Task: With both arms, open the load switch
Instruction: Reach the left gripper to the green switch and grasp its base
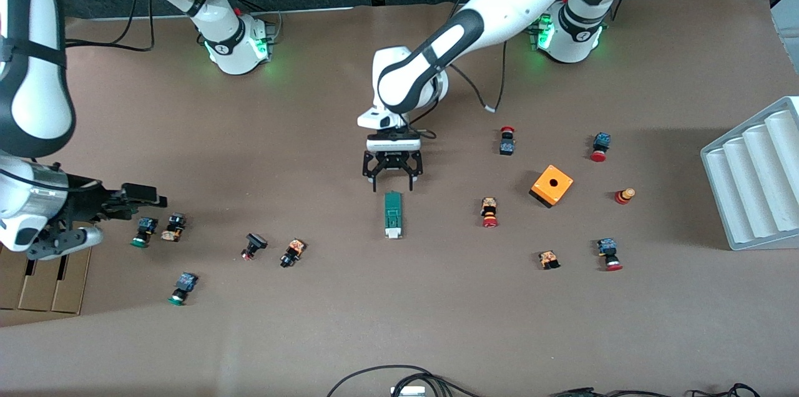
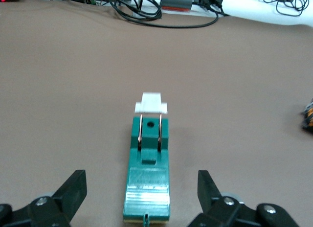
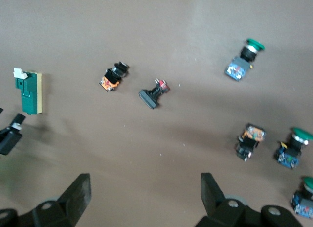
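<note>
At the right arm's end of the table, the right gripper (image 1: pixel 134 197) hangs over the edge zone, above a flat cardboard piece (image 1: pixel 44 284) and close to two push buttons, one green-capped (image 1: pixel 143 231) and one with an orange body (image 1: pixel 173 226); its fingers (image 3: pixel 78 192) stand wide apart and hold nothing. A second green-capped button (image 1: pixel 183 288) lies nearer to the front camera. Going toward the middle, a black-capped button (image 1: pixel 253 245) and another orange-bodied button (image 1: pixel 292 252) lie on the brown table (image 1: pixel 312 334), with bare surface around them. In the middle lies the load switch (image 1: pixel 392 215), a narrow green block with its white end piece (image 2: pixel 151 103) pointing toward the front camera; no button lies near either of its long sides. The left gripper (image 1: pixel 392 183) is just above the switch's green end, fingers (image 2: pixel 73 188) fully spread on either side of it, not touching it and holding nothing. Toward the left arm's end are a red-capped button (image 1: pixel 489 212), an orange cube (image 1: pixel 551 185) with a hole, and several more buttons scattered around it. A white ribbed tray (image 1: pixel 755 178) stands at that end's table edge.
</note>
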Available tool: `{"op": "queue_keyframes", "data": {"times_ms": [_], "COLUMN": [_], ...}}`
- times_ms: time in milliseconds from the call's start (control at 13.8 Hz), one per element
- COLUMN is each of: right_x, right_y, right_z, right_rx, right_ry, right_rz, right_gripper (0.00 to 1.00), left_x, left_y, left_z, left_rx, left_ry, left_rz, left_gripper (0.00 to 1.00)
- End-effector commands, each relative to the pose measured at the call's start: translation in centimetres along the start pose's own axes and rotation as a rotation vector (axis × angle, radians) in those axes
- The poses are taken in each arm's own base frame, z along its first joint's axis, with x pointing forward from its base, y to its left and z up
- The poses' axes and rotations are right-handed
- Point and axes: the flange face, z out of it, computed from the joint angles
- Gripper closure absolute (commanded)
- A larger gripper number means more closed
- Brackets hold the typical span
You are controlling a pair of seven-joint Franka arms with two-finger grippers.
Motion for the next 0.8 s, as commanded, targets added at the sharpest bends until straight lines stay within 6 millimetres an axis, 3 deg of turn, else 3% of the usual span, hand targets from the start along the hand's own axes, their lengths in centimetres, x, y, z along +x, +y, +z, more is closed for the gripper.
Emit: {"op": "queue_keyframes", "data": {"times_ms": [0, 218, 290, 436, 508, 653, 726], "right_x": [1.5, 2.6, 3.0, 3.0, 2.9, 2.5, 2.4], "right_y": [-1.9, -2.7, -3.8, -4.0, -4.2, -5.3, -6.4], "right_z": [0.6, 3.1, 4.2, 4.8, 4.7, 2.1, 1.8], "right_rx": [-0.075, -0.074, -0.075, -0.068, -0.058, -0.068, -0.081], "right_ry": [0.004, -0.017, -0.03, -0.044, -0.044, -0.008, -0.007], "right_rz": [-0.048, -0.063, -0.08, -0.081, -0.081, -0.096, -0.11], "right_gripper": [0.0, 0.01, 0.01, 0.03, 0.04, 0.05, 0.07], "left_x": [-3.4, -5.6, -6.5, -6.7, -7.2, -8.1, -8.7], "left_y": [2.3, 2.0, 1.9, 1.8, 1.5, 1.1, 0.9], "left_z": [0.7, 2.0, 2.5, 2.9, 3.2, 3.6, 4.0], "left_rx": [0.043, 0.001, -0.015, -0.019, -0.004, 0.012, -0.003], "left_ry": [0.117, 0.187, 0.196, 0.209, 0.231, 0.263, 0.289], "left_rz": [-0.063, -0.037, -0.021, -0.008, 0.005, 0.044, 0.071], "left_gripper": [0.0, 0.01, 0.01, 0.06, 0.07, 0.18, 0.21]}}
